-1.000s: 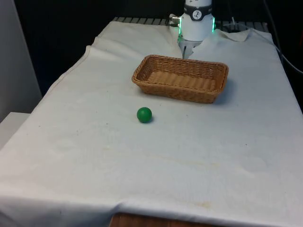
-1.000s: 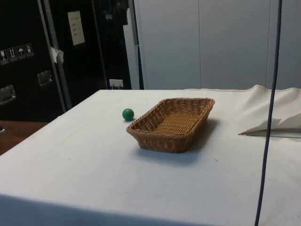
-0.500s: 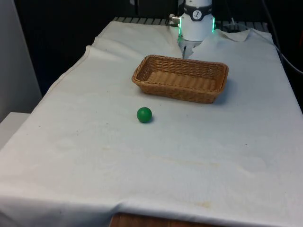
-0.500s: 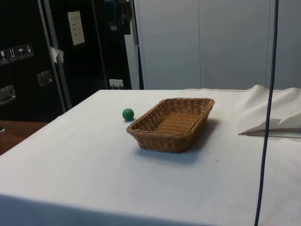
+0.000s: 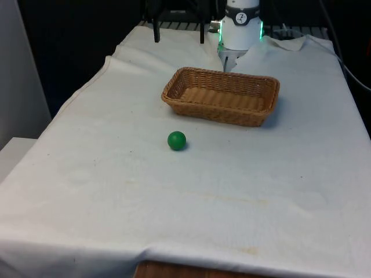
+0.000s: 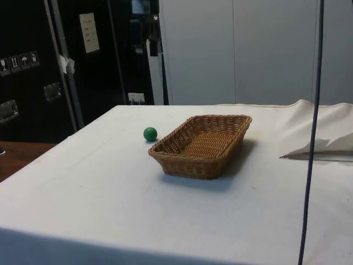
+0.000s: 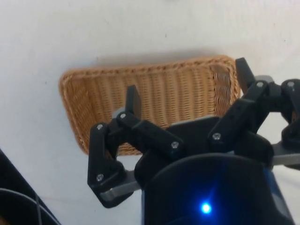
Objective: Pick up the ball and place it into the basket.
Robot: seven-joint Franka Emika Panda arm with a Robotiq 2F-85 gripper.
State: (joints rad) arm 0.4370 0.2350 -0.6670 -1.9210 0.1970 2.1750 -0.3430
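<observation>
On the white cloth: everything sits waiting, nothing picked up yet.
Ball: green ball (image 5: 177, 140), resting on the table (image 5: 232, 197) just on the near side of the basket, toward the front view's left and clear of its wall; in the side view it shows beside the basket's far corner (image 6: 150, 133).
Basket: wicker basket (image 5: 174, 92), upright, with nothing inside that I can see.
My gripper: my gripper (image 7: 187, 89) hangs high above the basket, fingers (image 7: 132, 99) spread wide, nothing between them.
Step in hand: as I judge it, the approach; the grasp is not yet begun.
Next move: I reckon I need to swing out past the basket's near rim, come down over the ball, then clamp on it.
</observation>
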